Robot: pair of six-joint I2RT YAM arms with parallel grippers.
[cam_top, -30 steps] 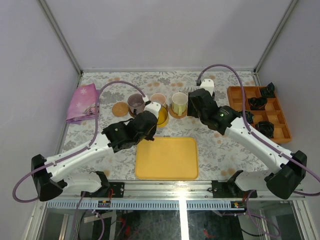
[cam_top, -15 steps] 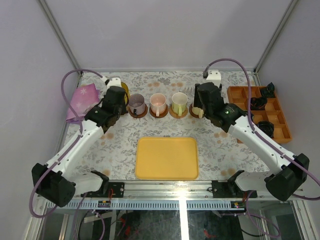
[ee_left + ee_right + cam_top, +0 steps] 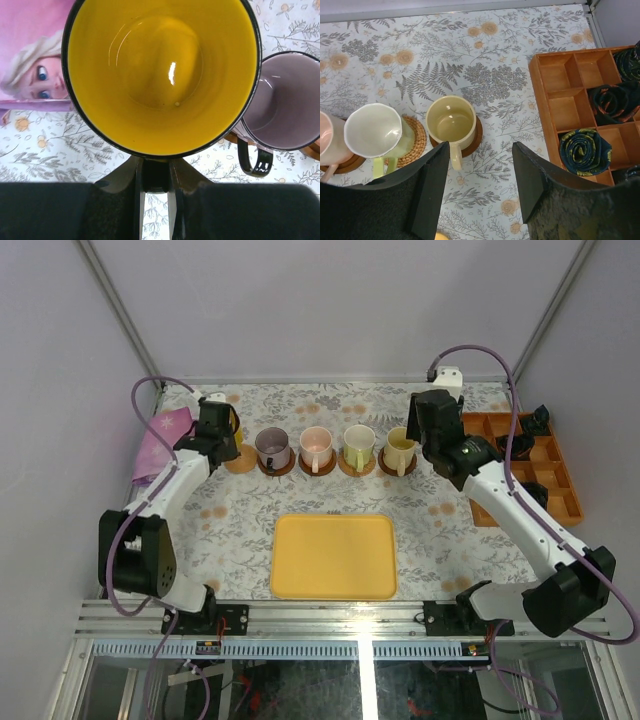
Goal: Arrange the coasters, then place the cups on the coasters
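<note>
At the far left of the table (image 3: pixel 230 530), your left pincer (image 3: pixel 155 176) is closed narrowly on one side of the yellow cup (image 3: pixel 162 75), held just beside the purple-grey cup (image 3: pixel 285 100). Your right pincer (image 3: pixel 481 175) stands open with nothing in it, above the cream cup (image 3: pixel 451 124), which sits on its coaster (image 3: pixel 475 136) next to the white cup (image 3: pixel 372 131).

top view looks down from behind; wrist views hover close over cups (image 3: pixel 451 125).
</note>
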